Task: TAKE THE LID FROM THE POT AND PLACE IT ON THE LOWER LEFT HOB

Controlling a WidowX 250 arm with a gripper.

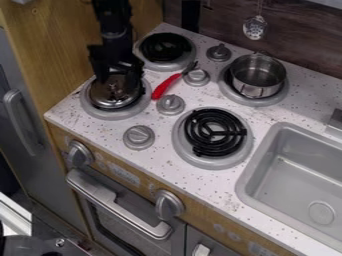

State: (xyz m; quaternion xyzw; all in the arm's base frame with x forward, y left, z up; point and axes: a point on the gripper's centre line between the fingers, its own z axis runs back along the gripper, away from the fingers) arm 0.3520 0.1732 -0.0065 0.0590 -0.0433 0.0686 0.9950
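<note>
Round silver metal lid (115,96) rests on the round grey nine-o'clock hob (120,114); placing looks done, withdrawal remains. Black tool's (116,78) grip: cannot tell.

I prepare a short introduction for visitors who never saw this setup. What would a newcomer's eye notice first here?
Probably the red-handled tool, lying between the two left hobs and the knobs, the brightest colour here. Next, the black gripper over the shiny lid on the lower left hob. Then the open metal pot on the upper right hob.
</note>
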